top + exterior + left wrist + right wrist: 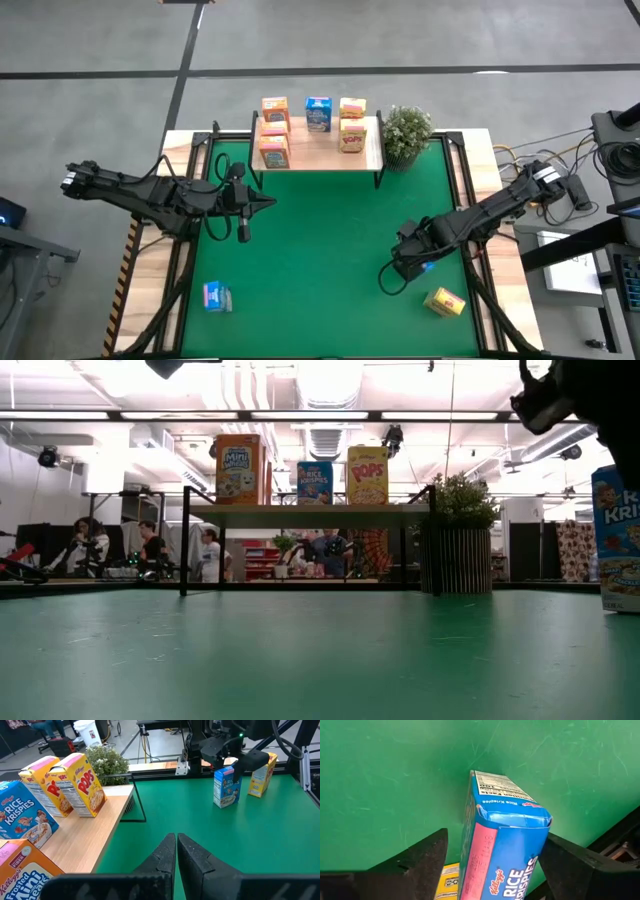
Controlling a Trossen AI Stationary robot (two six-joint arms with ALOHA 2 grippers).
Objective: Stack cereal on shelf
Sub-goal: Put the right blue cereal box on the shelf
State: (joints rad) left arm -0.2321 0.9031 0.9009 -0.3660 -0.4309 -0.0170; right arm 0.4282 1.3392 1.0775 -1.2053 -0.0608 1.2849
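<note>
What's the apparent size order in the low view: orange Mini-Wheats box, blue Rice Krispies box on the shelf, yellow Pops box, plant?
1. Plant
2. Orange Mini-Wheats box
3. Yellow Pops box
4. Blue Rice Krispies box

The shelf boxes may be similar in size; depth on the shelf could skew this.

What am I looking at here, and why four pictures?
It is one moment seen by four cameras: one overhead, one at table height, one on each arm's wrist. Two dark robot arms work over a green table. At the back stands a small wooden shelf already carrying several little cereal boxes, with a potted plant beside it. The right gripper straddles a blue cereal box standing on the mat; its fingers sit on either side, apparently not yet closed. The left gripper, fingers shut and empty, waits near the shelf. Another blue box and a yellow box lie near the front.
</note>
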